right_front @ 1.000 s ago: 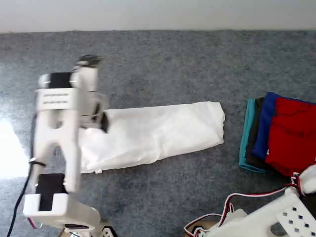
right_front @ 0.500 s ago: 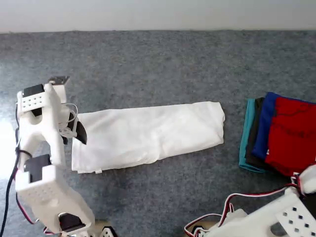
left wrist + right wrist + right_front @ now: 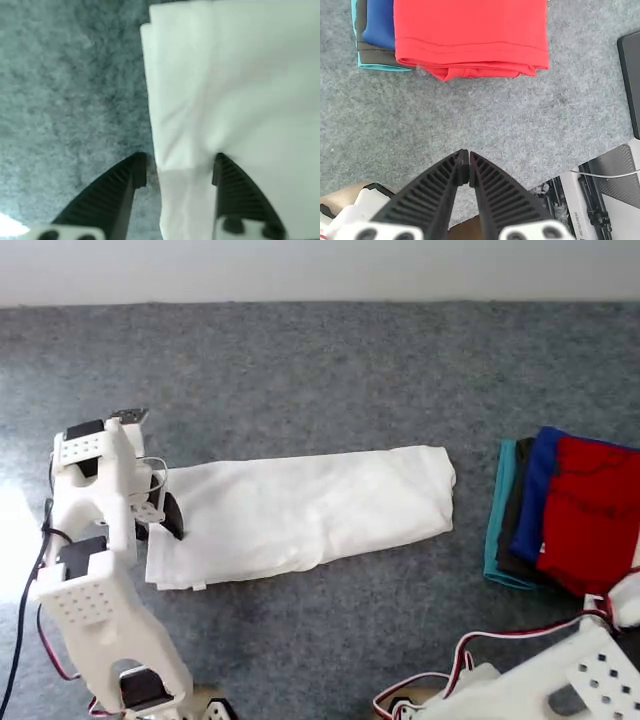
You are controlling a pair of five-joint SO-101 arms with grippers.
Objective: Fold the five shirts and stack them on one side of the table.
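Left claw (image 3: 180,162) has come down, straddling the white shirt (image 3: 235,75).

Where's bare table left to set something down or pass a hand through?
Widest: the grey table between the white shirt and the far wall. Also the gap between that shirt and the folded stack, and the strip along the shirt's near side. Crowded: the shirt's end at the open left hand, and the cables by the stack.

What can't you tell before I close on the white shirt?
- High view: the folded stack is cut off by the frame edge.
- Left wrist view: whether the left gripper touches the white shirt it straddles.
- Right wrist view: the red shirt covers most of the lower shirts.
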